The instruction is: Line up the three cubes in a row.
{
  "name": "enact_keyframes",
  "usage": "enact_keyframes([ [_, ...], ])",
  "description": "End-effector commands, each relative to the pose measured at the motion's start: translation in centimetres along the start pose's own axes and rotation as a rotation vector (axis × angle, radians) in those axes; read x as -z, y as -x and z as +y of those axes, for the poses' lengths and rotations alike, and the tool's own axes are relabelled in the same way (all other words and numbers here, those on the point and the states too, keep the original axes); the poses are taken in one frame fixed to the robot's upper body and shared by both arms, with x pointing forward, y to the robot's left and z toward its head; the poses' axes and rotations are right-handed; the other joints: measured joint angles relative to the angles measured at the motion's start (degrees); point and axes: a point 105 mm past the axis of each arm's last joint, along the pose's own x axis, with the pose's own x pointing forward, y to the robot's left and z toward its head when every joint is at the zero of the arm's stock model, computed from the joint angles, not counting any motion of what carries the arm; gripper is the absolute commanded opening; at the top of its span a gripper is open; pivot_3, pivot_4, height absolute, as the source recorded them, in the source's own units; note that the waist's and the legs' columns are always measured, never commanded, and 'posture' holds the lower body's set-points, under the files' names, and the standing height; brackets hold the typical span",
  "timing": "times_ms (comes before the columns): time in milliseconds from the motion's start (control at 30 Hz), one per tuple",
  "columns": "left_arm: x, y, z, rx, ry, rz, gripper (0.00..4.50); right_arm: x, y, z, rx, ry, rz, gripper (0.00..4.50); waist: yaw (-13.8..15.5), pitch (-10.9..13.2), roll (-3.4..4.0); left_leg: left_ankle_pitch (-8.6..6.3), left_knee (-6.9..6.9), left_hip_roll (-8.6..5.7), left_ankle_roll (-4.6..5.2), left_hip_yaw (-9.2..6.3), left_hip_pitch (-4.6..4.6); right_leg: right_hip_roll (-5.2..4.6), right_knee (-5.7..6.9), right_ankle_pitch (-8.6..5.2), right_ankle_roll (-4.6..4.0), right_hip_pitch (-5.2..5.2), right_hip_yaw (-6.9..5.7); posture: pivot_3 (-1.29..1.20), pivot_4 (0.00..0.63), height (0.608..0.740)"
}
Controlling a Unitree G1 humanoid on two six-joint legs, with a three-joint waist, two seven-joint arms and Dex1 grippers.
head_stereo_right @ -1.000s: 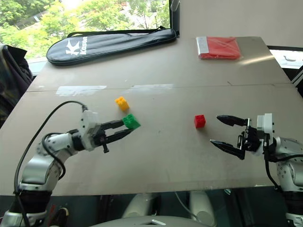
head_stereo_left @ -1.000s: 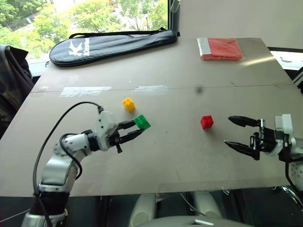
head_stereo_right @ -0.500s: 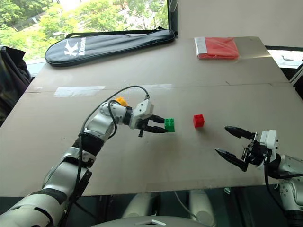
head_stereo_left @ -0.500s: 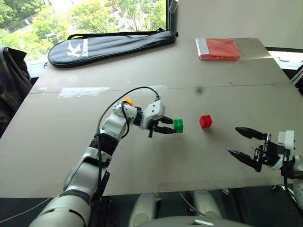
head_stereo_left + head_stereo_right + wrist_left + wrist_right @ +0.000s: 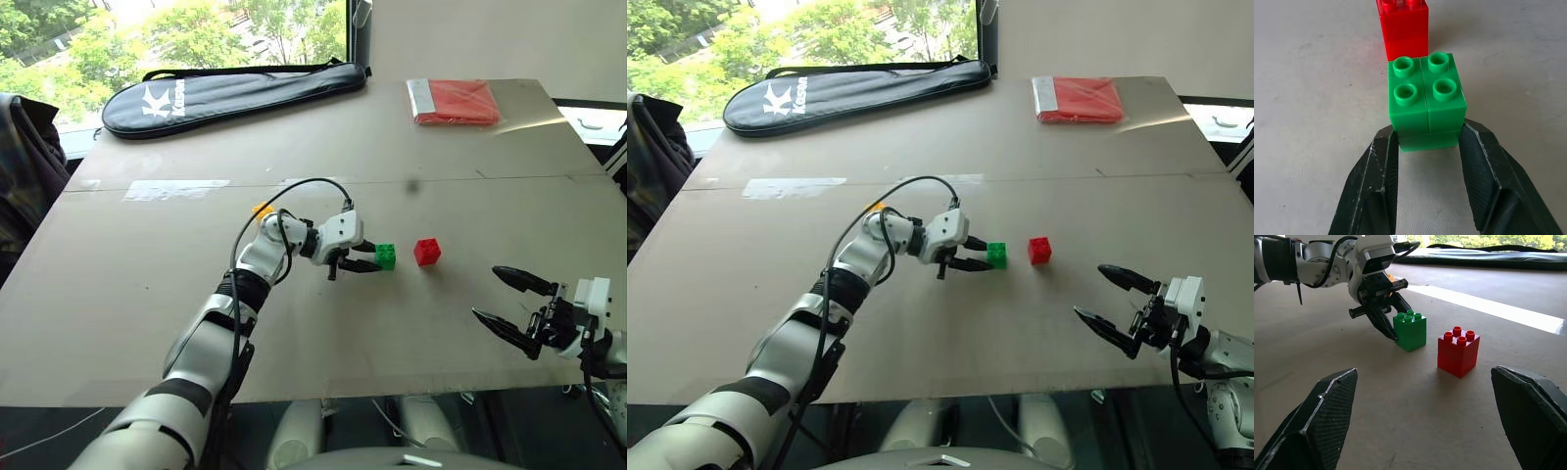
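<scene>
The left end effector (image 5: 370, 260) pinches the green cube (image 5: 386, 257) between its fingers, low on the surface (image 5: 294, 333), just beside the red cube (image 5: 427, 252). The right end effector (image 5: 511, 301) gapes wide, holding nothing.

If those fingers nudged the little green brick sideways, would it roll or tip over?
Probably neither: the green brick is boxy with flat sides, so it should slide. It looks like rigid, smooth plastic, so it may slip between the left gripper's fingers.
</scene>
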Motion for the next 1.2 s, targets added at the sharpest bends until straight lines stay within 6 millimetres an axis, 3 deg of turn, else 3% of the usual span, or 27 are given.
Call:
enact_keyframes([
  [33, -0.17, -0.06, 0.13, -0.016, -0.024, 0.001, 1.2, -0.88, 0.08, -0.29, 0.019, 0.048, -0.023, 4.5, 0.0, 0.0, 0.0, 0.0, 0.0, 0.0, 0.0, -0.01, 0.0, 0.0, 0.0, 0.0, 0.0, 0.0, 0.0, 0.0, 0.15, 0.74],
  [533, -0.54, -0.24, 0.28, -0.046, 0.013, -0.037, 1.2, -0.53, -0.01, -0.1, 0.014, 0.061, 0.003, 4.5, 0.08, 0.0, 0.0, 0.0, 0.03, 0.0, 0.0, -0.04, 0.01, 0.0, 0.04, 0.0, 0.0, 0.01, 0.0, 0.0, 0.15, 0.74],
  [567, -0.6, -0.21, 0.36, -0.048, 0.012, -0.038, 2.23, -0.54, -0.08, -0.06, 0.011, 0.06, 0.003, 4.5, 0.07, 0.0, 0.0, 0.0, 0.03, 0.0, 0.0, -0.05, 0.01, 0.0, 0.04, 0.0, 0.0, 0.01, 0.0, 0.0, 0.15, 0.74],
  [733, -0.47, 0.02, 0.68, -0.067, -0.001, -0.023, 4.4, -0.65, -0.3, 0.0, 0.007, 0.06, 0.004, 4.5, 0.02, 0.0, 0.0, 0.0, 0.03, 0.0, 0.0, -0.06, 0.01, 0.0, 0.04, 0.0, 0.0, 0.0, 0.0, 0.0, 0.15, 0.74],
  [1200, -0.65, -0.65, 0.72, -0.131, 0.03, -0.067, 4.4, -0.82, -0.83, 0.14, -0.003, 0.057, 0.005, 4.5, 0.02, 0.0, 0.0, 0.0, 0.03, 0.0, 0.0, -0.1, 0.01, 0.0, 0.04, 0.0, 0.0, 0.0, 0.01, 0.0, 0.15, 0.74],
])
